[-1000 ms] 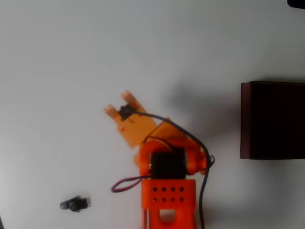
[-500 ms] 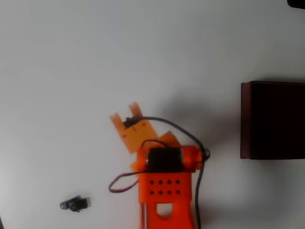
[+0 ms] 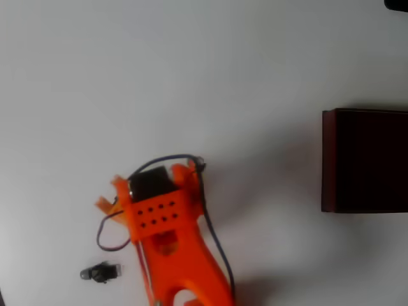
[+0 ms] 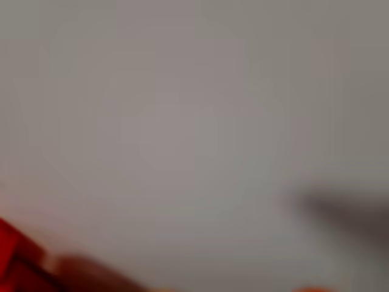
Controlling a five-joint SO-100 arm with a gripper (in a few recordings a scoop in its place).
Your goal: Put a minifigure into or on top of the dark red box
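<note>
In the overhead view the minifigure (image 3: 101,272), tiny, dark grey and black, lies on the white table near the lower left. The orange arm leans left over the table, and its gripper (image 3: 108,194) pokes out from under the wrist block, a little above and to the right of the minifigure and apart from it. Only small orange finger ends show, so the jaw state is unclear. The dark red box (image 3: 366,159) with its near-black inside stands at the right edge, far from the gripper. The wrist view is badly blurred, with a red patch at the lower left.
The white table (image 3: 191,76) spreads bare above and between the arm and the box. A black and a red-blue cable (image 3: 204,210) loop around the arm. A dark object (image 3: 396,4) sits at the top right corner.
The arm has swung left and down in the overhead view, carrying the gripper from the middle of the table towards the minifigure. The minifigure and the box have stayed put.
</note>
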